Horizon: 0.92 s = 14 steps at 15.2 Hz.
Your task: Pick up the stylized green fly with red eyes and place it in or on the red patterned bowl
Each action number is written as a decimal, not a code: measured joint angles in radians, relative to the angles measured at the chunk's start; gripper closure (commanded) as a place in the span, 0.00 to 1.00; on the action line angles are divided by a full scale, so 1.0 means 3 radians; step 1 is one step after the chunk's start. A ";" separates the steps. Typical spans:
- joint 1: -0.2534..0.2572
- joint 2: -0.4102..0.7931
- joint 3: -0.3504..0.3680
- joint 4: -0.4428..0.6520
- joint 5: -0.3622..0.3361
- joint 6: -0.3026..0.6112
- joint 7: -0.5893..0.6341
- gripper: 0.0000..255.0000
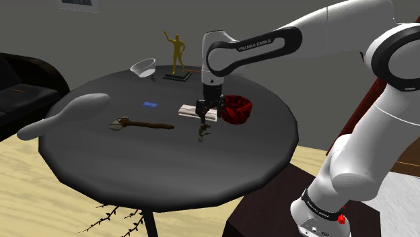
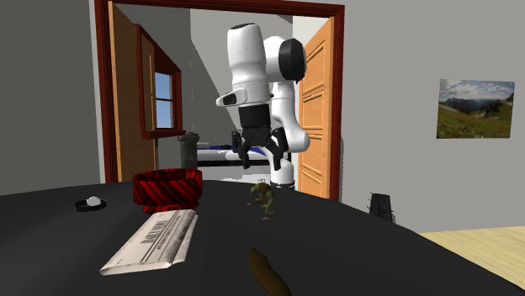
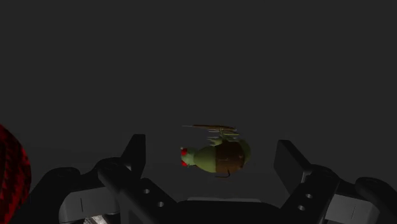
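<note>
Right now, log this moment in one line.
phase: pre-grasp | claw: open, above fly | fly: on table, not held | red bowl: apart from fly

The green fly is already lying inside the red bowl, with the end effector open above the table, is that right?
Not quite. The second exterior view shows the green fly on the dark table beside the red bowl, not inside it. The end effector is open above the table.

Shoulder high, second low opposite, wrist downward
</note>
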 measured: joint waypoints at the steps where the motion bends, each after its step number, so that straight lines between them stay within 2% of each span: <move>1: 0.0012 0.0101 0.0014 0.0069 -0.0004 0.0044 0.0026 0.00; 9: 0.0031 0.0271 0.0033 -0.0080 0.0002 0.0378 0.0032 0.00; 14: 0.0034 0.0284 0.0035 -0.0101 0.0003 0.0412 0.0033 0.00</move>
